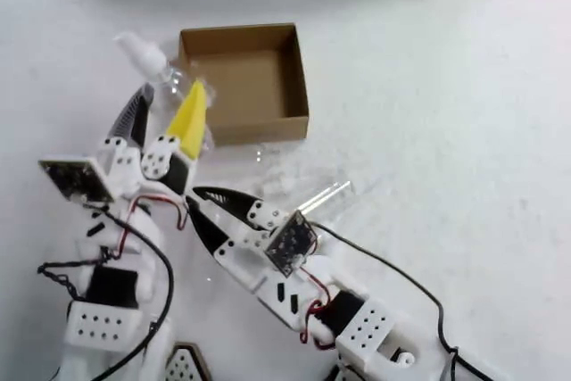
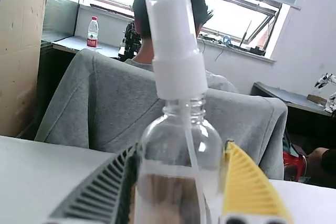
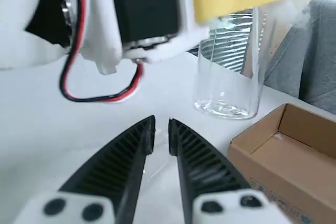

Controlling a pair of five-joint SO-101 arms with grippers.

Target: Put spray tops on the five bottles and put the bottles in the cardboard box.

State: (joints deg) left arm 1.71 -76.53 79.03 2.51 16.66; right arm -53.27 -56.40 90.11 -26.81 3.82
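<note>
So, L gripper point(image 1: 171, 88) sits upper left in the high view, just off the left wall of the box point(image 1: 250, 78). It's clamped on a bottle point(image 1: 161, 67), grey finger one side, yellow finger the other, both against the clear body. The L wrist view shows the same grip point(image 2: 178, 153): bottle point(image 2: 178, 145) btwn the two fingers, white top point(image 2: 176, 45) seated on the neck w/ its dip tube running down inside. In the high view the top point(image 1: 134, 46) points toward the upper left corner, away from the box. The box is brown, open, upper centre-left of the frame. The bottle is outside it, close by the left wall; touching or not, can't tell.

R gripper point(image 1: 193, 199) is centre-left, below the box and just beside the L arm's wrist. Its black fingers are narrow, just a thin slit btwn the tips, nothing held. In the R wrist view those tips point(image 3: 161, 124) hang low over the table point(image 3: 63, 129), aimed toward the bottle's base point(image 3: 228, 77), w/ a box corner point(image 3: 294, 150) beside it. Whether the base rests on the table or hangs just above it, can't tell.

A loose bottle point(image 1: 326, 194), clear, lies on its side at mid-frame, right of the R gripper and below the box's lower right corner. More clear pieces lie just beside it, too faint to count.
</note>
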